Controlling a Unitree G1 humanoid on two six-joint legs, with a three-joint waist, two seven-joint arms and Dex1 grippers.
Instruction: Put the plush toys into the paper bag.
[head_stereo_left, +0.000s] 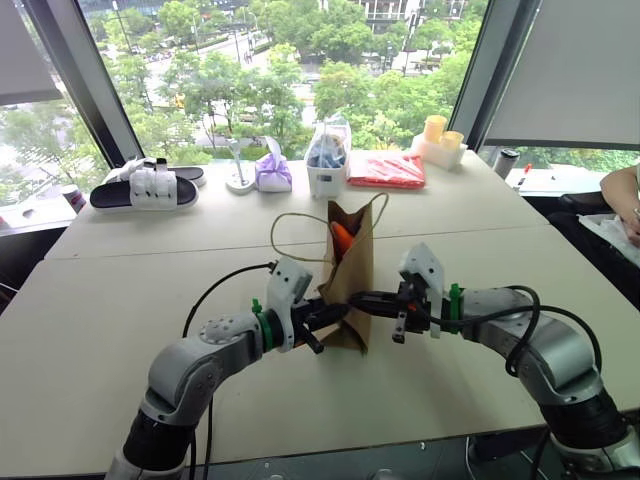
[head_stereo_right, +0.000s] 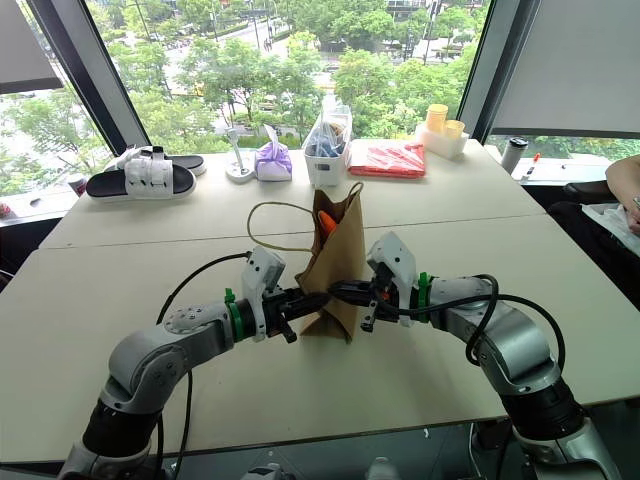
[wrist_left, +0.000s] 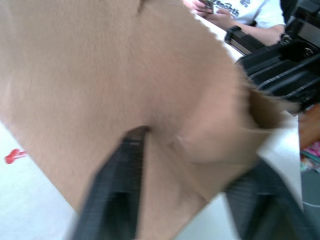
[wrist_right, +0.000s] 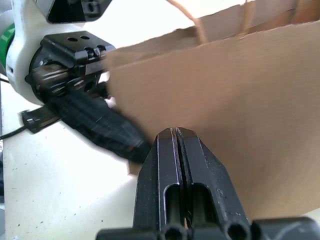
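On the pale table (head_stereo_left: 120, 300), near its middle: paper bag (head_stereo_left: 352, 285) standing upright, folded narrow, thin cord handles looping up and to the left. Poking from its open top, orange plush toy (head_stereo_left: 342, 237), partly hidden by the paper.

Along the far edge by the window, from left to right: black-and-white sandals (head_stereo_left: 145, 188), small white stand (head_stereo_left: 238, 178), purple tied pouch (head_stereo_left: 273, 172), white tub (head_stereo_left: 327, 170) with a clear bag of dark things, flat red packet (head_stereo_left: 387, 168), yellow cups (head_stereo_left: 440, 130) on a white box.

At the bag's left side, low down: left end effector (head_stereo_left: 325, 315), black fingers (wrist_left: 117, 175) set on either side of a fold of brown paper in the left wrist view, one finger pressed into the crease, the other beyond the bag's edge; narrowed onto the paper bag.

At the bag's right side, about level with the other: right end effector (wrist_right: 176, 137), fingers pressed tightly together with no gap, tips lying against the brown paper without gripping it.

At the far right edge of the scene: a person's arm (head_stereo_left: 622, 195) beside white papers.
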